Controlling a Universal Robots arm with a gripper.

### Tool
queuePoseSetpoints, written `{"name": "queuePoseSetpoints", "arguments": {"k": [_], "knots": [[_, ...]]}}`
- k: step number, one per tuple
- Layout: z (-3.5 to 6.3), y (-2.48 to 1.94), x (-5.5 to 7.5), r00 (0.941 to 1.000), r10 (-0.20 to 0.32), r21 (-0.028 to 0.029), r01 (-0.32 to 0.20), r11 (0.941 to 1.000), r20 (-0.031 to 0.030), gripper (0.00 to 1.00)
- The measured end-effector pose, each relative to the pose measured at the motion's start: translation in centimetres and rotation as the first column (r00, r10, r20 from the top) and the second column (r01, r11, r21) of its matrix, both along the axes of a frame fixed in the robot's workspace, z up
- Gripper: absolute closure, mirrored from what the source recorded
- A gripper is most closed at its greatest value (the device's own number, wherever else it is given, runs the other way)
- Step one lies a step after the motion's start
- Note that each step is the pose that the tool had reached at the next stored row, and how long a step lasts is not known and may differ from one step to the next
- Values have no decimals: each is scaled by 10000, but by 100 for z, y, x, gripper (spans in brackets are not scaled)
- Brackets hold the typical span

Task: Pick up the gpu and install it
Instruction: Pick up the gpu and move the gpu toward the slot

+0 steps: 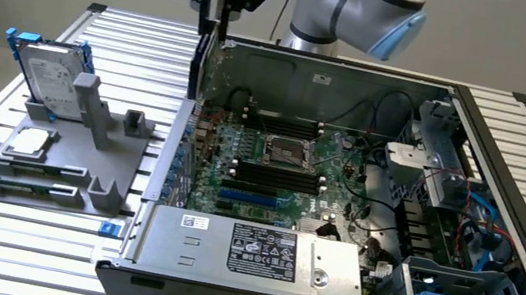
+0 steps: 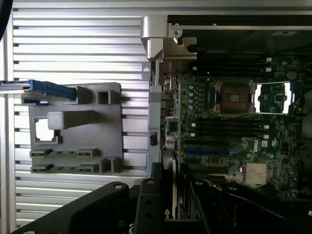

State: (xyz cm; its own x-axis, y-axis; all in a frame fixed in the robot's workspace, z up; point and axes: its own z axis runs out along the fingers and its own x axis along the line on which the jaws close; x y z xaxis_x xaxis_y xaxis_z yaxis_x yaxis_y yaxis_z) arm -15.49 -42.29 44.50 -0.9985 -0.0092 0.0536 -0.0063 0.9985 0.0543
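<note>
— So, where is the card (image 1: 197,64) held now?

— It is clamped edge-on in the gripper (image 1: 210,20). It hangs upright over the wall of the open computer case (image 1: 518,158) on the exterior view's left, above the motherboard (image 1: 276,162), and is not yet seated.

— What should be minded for a clean fit?

— The card's lower edge is probably best brought parallel with the blue slot (image 1: 257,197) and centred over it, with the bracket end kept toward the case wall. Tilt should be avoided and pressure spread evenly, or the contacts could be jammed.
</note>
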Motion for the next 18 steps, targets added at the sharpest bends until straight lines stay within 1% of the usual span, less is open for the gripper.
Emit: {"name": "queuePoseSetpoints", "arguments": {"k": [4,8,18], "knots": [[-59,0,184,10000,0,0,0,10000,-38,73],[-127,0,364,10000,0,0,0,10000,-54,73],[-310,10,820,10000,1,1,-1,10000,-56,73]]}}
